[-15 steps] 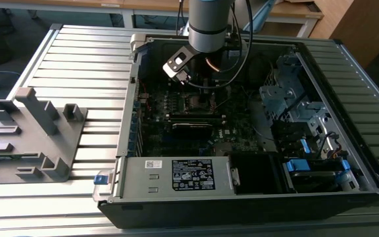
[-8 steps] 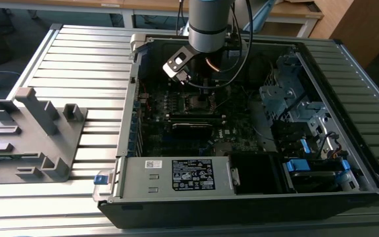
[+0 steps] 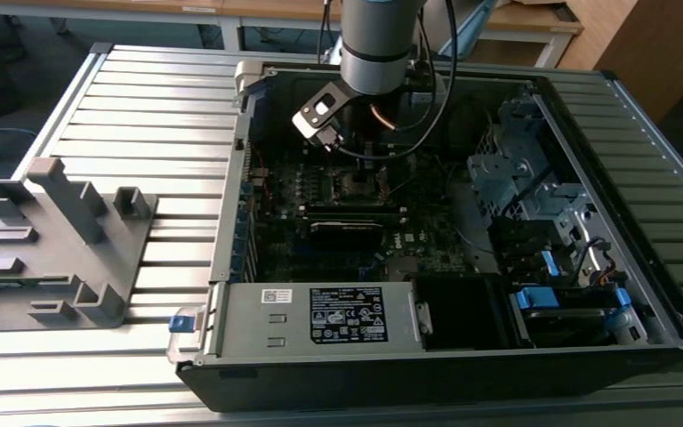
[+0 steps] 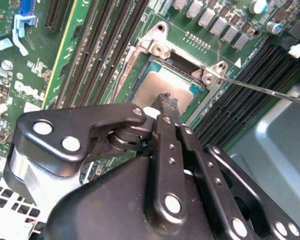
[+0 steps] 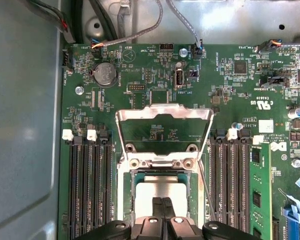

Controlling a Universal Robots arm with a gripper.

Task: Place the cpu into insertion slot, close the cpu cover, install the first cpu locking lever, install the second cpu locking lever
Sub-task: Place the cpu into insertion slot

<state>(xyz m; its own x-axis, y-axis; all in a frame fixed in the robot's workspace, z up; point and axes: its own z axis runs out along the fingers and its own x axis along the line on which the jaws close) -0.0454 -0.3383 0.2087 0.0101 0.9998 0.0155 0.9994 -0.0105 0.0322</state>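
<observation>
The cpu [image 5: 162,186], a flat silver-grey square, lies in the insertion slot [image 5: 128,192] on the green motherboard. In the second wrist view the cpu [image 4: 157,85] sits inside the slot's metal rim [image 4: 140,62]. My gripper [image 5: 162,206] is shut, its two black fingertips pressed together right over the chip's face, and its tip [image 4: 168,102] hovers at or on the chip. The cpu cover [image 5: 165,111] stands tilted up and open on its hinge beside the slot. A thin wire locking lever [image 4: 260,90] sticks out unlatched. In the exterior view my gripper [image 3: 334,142] hangs inside the open case above the slot [image 3: 359,182].
Black memory slots [image 5: 87,185] flank the socket on both sides. Cables [image 5: 125,30] run along the case wall. A grey power-supply box [image 3: 317,316] and drive cages [image 3: 532,178] fill the case's other corners. A grey fixture [image 3: 51,240] stands on the slatted table.
</observation>
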